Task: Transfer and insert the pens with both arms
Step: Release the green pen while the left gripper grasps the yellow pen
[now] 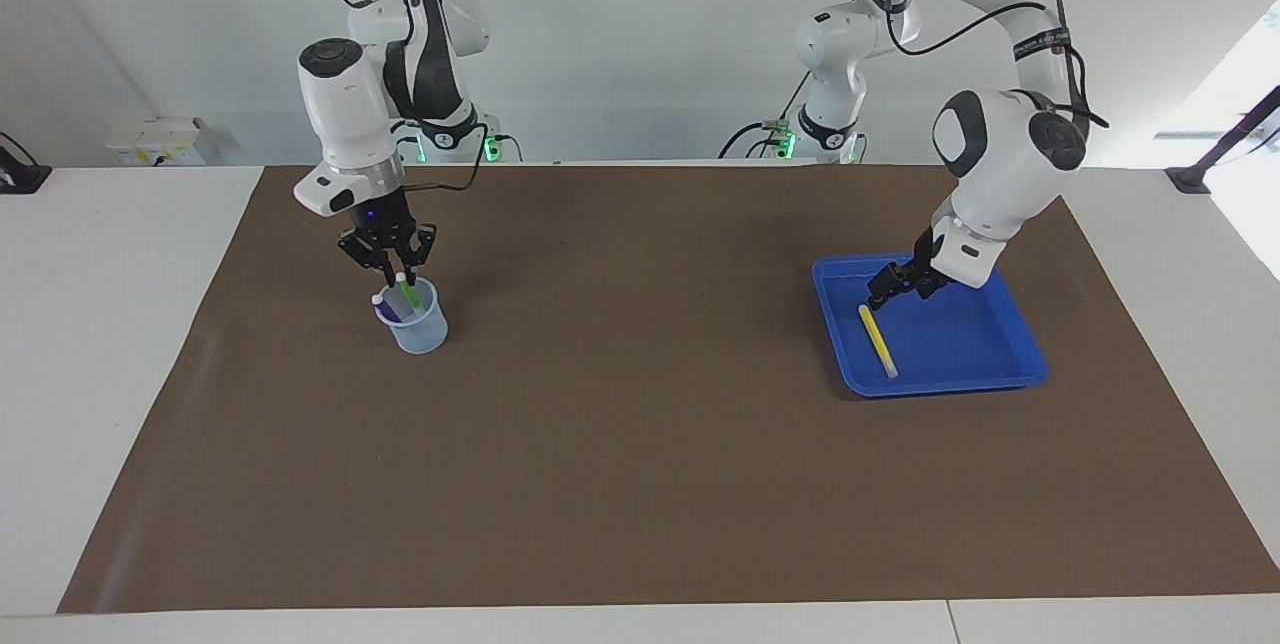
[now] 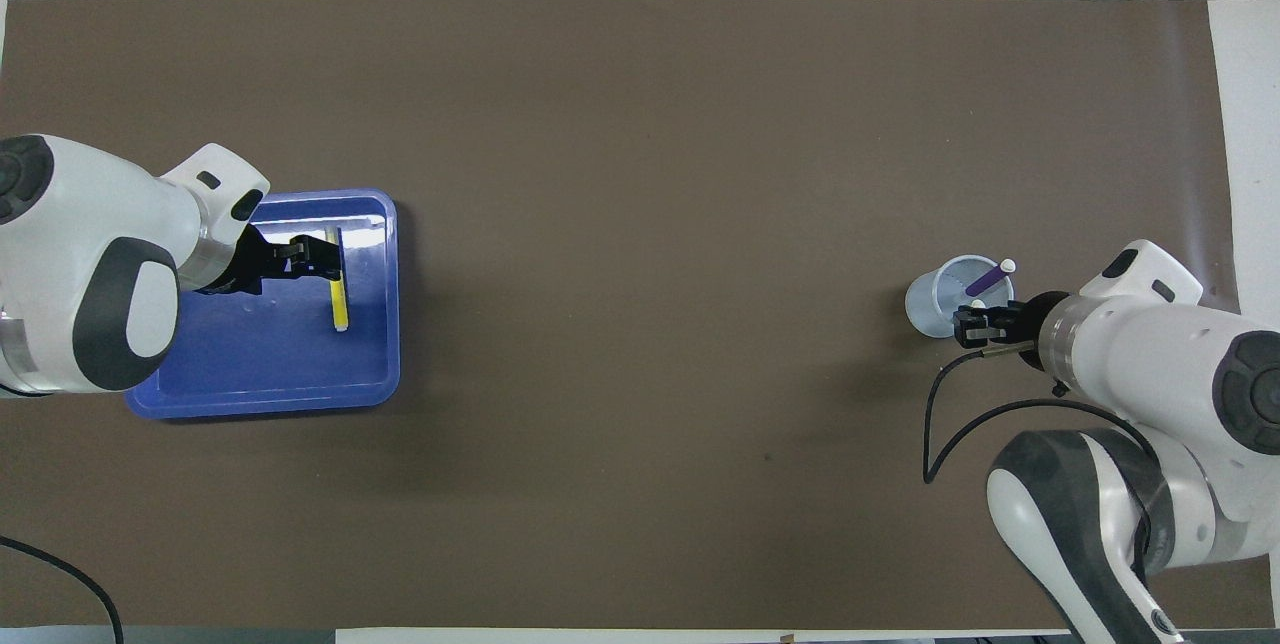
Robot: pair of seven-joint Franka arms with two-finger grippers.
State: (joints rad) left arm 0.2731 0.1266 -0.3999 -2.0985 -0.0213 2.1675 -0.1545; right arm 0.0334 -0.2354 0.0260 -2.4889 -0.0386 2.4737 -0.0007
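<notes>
Facing: your right gripper sits just above the cup, jaw state unclear, green pen beneath, purple pen alongside; lifting askew could tip it | Overhead: your left gripper, open over the blue tray, yellow pen just below; may nudge it away.

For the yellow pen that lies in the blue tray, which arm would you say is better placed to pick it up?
The left arm, I would judge. The left gripper hangs open above the blue tray, over the yellow pen. The right gripper is over the cup at the right arm's end of the table.
</notes>
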